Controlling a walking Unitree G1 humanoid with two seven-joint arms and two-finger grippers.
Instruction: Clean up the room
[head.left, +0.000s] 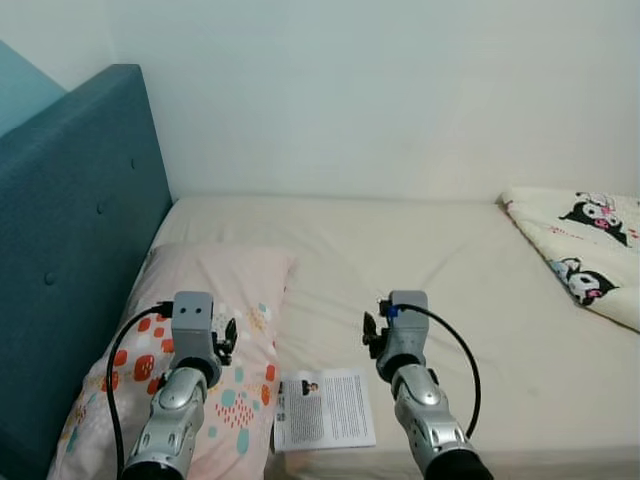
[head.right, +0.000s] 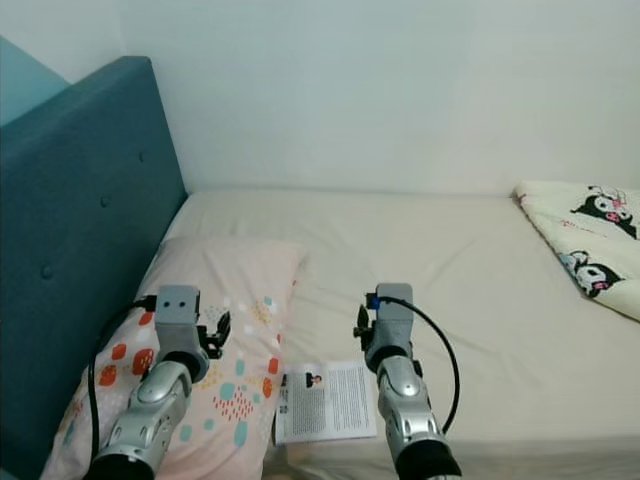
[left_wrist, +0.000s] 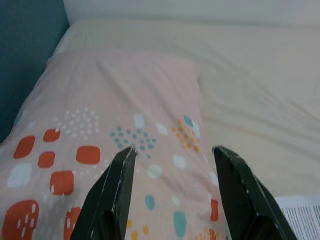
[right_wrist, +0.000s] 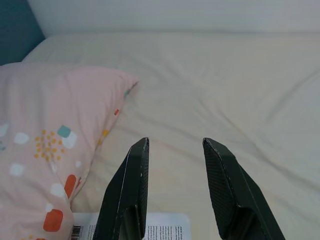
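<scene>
Pillow lengthwise along headboard, flat.

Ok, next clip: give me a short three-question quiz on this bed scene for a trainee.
1. True or false: the paper lies on top of the pillow.
2. What lies at the bed's far right: A) a towel, B) a cartoon-print blanket, C) a bag?
3. Are the left gripper's fingers open or shut?

Key: 1. False, it lies on the sheet beside the pillow, near the bed's front edge. 2. B. 3. Open, over the pillow; the right gripper is open too.
</scene>
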